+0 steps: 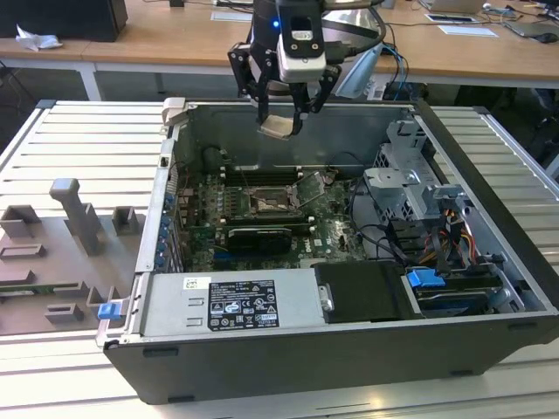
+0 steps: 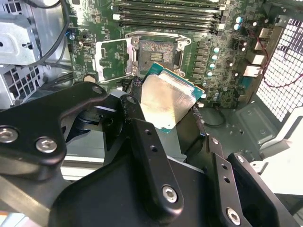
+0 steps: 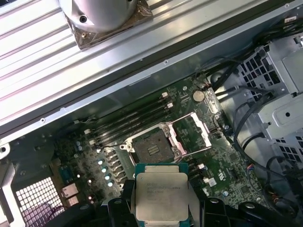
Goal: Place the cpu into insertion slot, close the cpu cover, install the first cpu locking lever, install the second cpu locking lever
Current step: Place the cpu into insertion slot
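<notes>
Exterior view: jaws tight on the cpu (image 1: 278,127), well above the insertion slot (image 1: 265,202), cpu cover (image 1: 312,187) open.

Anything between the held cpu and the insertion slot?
Nothing in the way. In the exterior view the cpu hangs above the insertion slot with open air between; the cpu cover is swung open to one side.

Open computer case (image 1: 288,371) — memory slots (image 2: 165,14), cables (image 1: 377,234)

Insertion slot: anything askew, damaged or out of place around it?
Nothing stands out. The insertion slot is bare, the cpu cover is swung open beside it, and the gripper holds the cpu by its edges above the board.
</notes>
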Robot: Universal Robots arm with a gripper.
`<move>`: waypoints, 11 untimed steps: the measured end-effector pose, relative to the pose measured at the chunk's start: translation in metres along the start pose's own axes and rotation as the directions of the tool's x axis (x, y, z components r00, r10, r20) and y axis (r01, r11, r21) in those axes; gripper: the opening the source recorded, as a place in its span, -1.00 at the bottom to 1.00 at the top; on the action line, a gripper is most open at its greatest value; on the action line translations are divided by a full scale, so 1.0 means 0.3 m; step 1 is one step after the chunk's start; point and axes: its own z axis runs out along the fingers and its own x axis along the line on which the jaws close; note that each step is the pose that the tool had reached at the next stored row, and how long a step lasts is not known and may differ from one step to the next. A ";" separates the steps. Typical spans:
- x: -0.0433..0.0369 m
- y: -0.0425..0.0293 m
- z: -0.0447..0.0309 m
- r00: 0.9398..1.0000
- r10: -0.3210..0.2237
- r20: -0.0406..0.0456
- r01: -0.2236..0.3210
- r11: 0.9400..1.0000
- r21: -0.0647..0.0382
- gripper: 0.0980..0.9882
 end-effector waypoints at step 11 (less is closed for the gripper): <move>0.000 -0.001 0.007 0.996 0.085 0.007 -0.085 0.996 -0.002 -0.01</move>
